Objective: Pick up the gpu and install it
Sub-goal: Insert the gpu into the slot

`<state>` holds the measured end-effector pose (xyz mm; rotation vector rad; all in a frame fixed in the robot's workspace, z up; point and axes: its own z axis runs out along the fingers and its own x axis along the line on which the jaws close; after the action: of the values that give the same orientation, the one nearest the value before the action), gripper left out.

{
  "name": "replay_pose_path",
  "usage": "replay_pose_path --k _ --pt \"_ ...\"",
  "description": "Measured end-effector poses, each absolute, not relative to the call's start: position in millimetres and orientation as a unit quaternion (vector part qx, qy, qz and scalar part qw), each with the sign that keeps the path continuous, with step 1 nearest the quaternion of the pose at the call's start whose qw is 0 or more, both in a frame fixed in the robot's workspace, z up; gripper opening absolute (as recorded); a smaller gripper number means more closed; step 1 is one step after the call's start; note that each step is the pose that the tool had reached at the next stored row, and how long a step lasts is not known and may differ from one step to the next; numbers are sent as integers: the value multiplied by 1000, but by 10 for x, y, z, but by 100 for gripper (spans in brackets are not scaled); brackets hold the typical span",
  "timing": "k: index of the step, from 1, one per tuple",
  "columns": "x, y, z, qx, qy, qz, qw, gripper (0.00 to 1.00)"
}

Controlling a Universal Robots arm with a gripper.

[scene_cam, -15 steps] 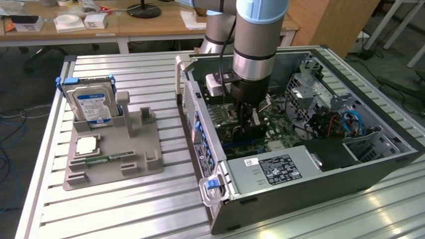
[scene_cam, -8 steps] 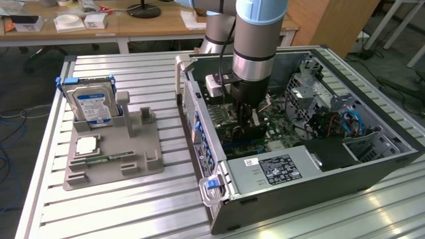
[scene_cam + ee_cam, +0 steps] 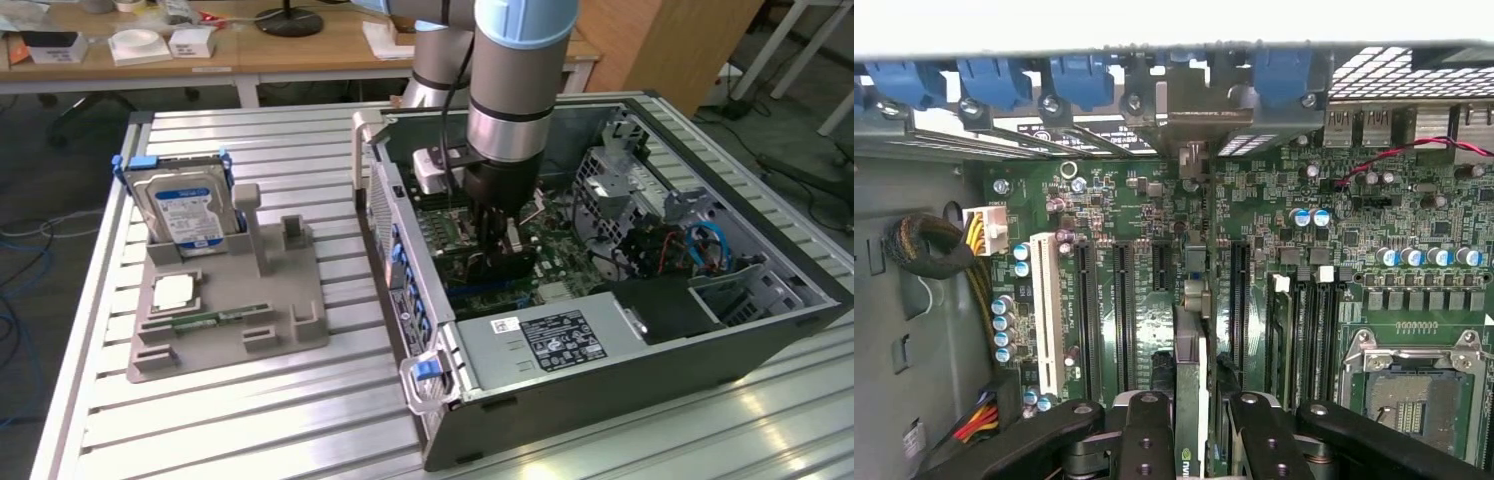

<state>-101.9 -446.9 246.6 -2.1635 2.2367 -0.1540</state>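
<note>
- Gpu (image 3: 1190,350) held on edge, dark card seen edge-on in the wrist view, standing upright over the motherboard (image 3: 1354,200) among the long black expansion slots.
- In the exterior view, gpu (image 3: 501,268) down inside the open computer case (image 3: 601,385), below the arm and near the case's middle.
- Possibly already touching a slot with its lower edge; contact hidden behind the card itself, so cannot tell.
- Gripper (image 3: 1196,420) closed narrow on the card, one black finger (image 3: 1144,440) pressed to each flat face.
- Gripper (image 3: 497,245) pointing straight down into the case in the exterior view.
- White slot (image 3: 1046,310) a few slots away from the card on one side; empty CPU socket (image 3: 1419,390) further off on the other.
- Row of blue clips (image 3: 994,80) along the case's rear wall, beyond the card's end.
- Power supply (image 3: 561,340) with a white label lying in the case, nearer the camera than the gripper.
- Well apart, toward the exterior view's left, grey holder (image 3: 300,335) on the ribbed metal table (image 3: 267,430).
- Hard drive (image 3: 187,215) with blue-white label upright in that holder; green memory stick (image 3: 214,318) lying flat near its front.
</note>
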Motion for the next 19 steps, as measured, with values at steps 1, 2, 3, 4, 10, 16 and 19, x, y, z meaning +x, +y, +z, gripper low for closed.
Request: replay_pose_path --k 1,2,3,4,10,16,19 --pt "-1019 -4469 2466 -694 718 -49 13 26" --pt "-1019 -4469 2466 -694 718 -49 13 26" --pt "-1019 -4469 2465 -694 718 -49 13 26" --pt "-1020 -4469 2463 -694 718 -50 13 26" --pt "-1022 -4469 2446 -694 718 -50 13 26" --pt "-1022 -4469 2426 -694 718 -49 13 26" --pt "-1023 -4469 2415 -694 718 -50 13 26"
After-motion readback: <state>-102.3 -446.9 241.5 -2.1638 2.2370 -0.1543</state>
